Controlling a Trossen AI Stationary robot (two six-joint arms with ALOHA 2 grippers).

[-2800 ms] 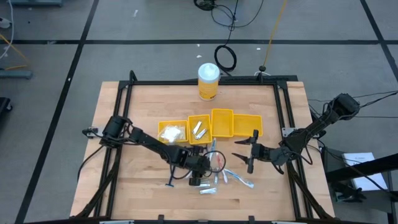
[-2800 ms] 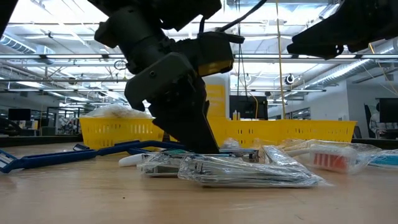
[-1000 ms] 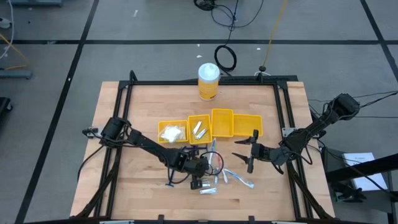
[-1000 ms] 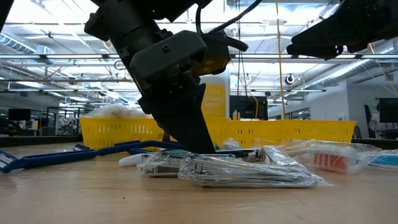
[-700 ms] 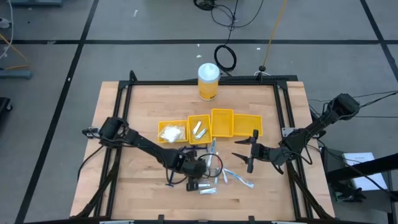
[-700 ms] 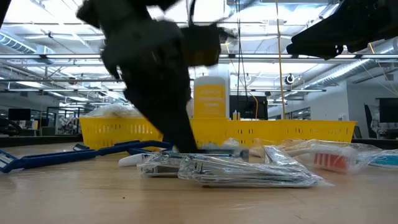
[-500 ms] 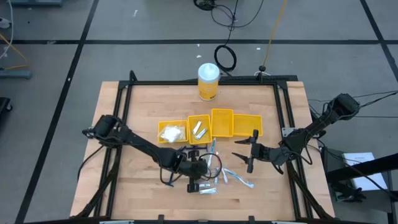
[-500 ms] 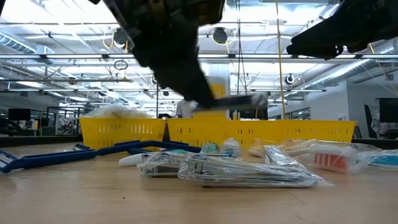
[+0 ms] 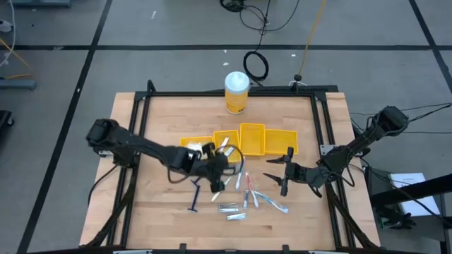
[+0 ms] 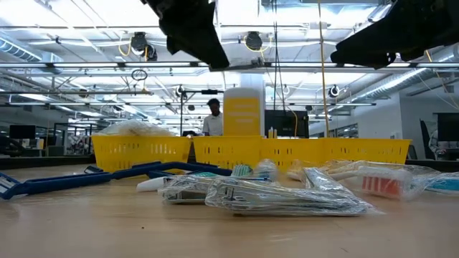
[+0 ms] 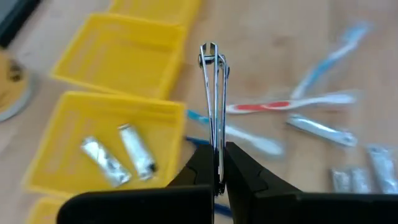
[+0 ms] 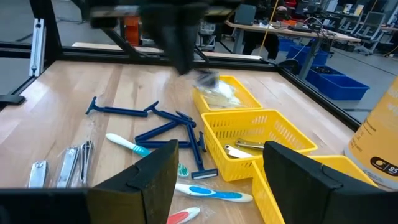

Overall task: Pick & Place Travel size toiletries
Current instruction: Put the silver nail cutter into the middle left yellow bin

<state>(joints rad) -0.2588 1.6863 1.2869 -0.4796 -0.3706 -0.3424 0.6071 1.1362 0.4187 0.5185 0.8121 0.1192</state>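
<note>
Wooden table (image 9: 141, 134), row of yellow bins (image 9: 268, 141) mid-board | left gripper (image 11: 214, 163) clamped on a slim metal nail clipper (image 11: 212, 93), raised near the bin of nail clippers (image 11: 118, 152), likely for sorting | remaining toiletries (image 9: 247, 197) lay loose nearby | right gripper (image 9: 277, 171) waited, jaws apart, empty.

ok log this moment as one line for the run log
left gripper: shut on nail clipper, lifted near yellow bins | right gripper: open, waiting | toothbrushes: on table

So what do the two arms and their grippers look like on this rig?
Both arms are dark, jointed and slender, with black cables looping along them. The left gripper has two matte black, tapering fingers. The right gripper has the same matte black, tapering fingers. No markings are visible.
</note>
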